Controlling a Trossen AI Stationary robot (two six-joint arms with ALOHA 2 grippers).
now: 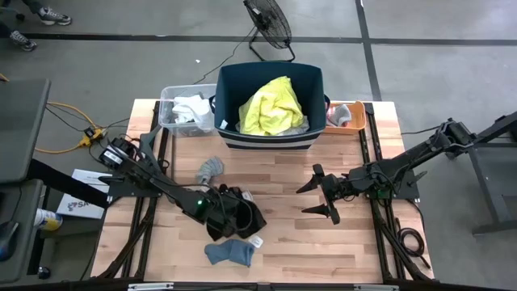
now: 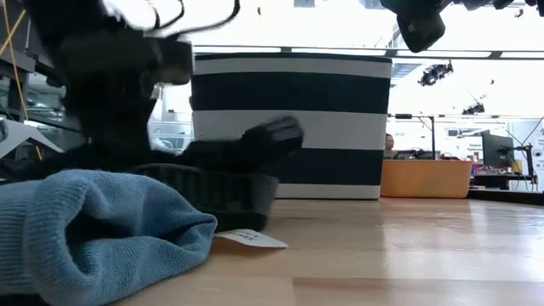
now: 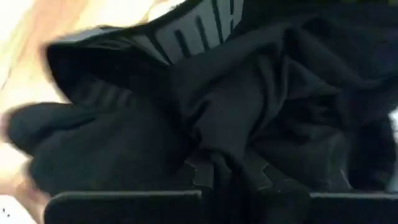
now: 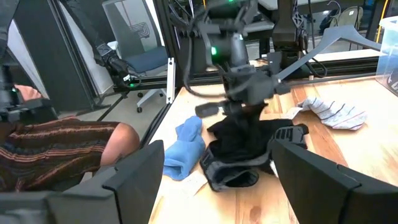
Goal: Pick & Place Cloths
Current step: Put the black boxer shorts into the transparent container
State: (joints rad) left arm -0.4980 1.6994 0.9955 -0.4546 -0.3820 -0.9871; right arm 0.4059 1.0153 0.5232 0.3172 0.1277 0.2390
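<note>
While the left pincer (image 1: 220, 212) presses down into the crumpled dark grey shorts (image 1: 242, 217) at the near-left part of the pale wooden desk (image 1: 291, 242), its fingers are buried in the fabric; they are clenched on it. Left wrist view shows only dark folds and a printed waistband filling the picture. Shorts lie bunched, no clear long axis; a white tag (image 2: 246, 239) sticks out onto the desk on their right side. Just in front of them, toward the near edge, lies a soft blue sock (image 1: 230, 253), long axis running left to right across the desk, apart from the shorts by a narrow strip of wood. A grey striped sock (image 1: 210, 170) lies farther back, between the shorts and the tub, long axis slanting from near-left to far-right. Navy plastic tub with white stripes (image 1: 271, 137) stands at the far middle of the desk, a neon yellow shirt (image 1: 273, 107) heaped inside. Left of the tub, touching it, a clear plastic bin (image 1: 167, 101) holds white fabric (image 1: 191, 109). Right of the tub, a small orange tray (image 1: 352, 115). Right pincer (image 1: 319, 198) hovers right of centre, released, fingers spread wide, pointing toward the shorts, well apart from them.
</note>
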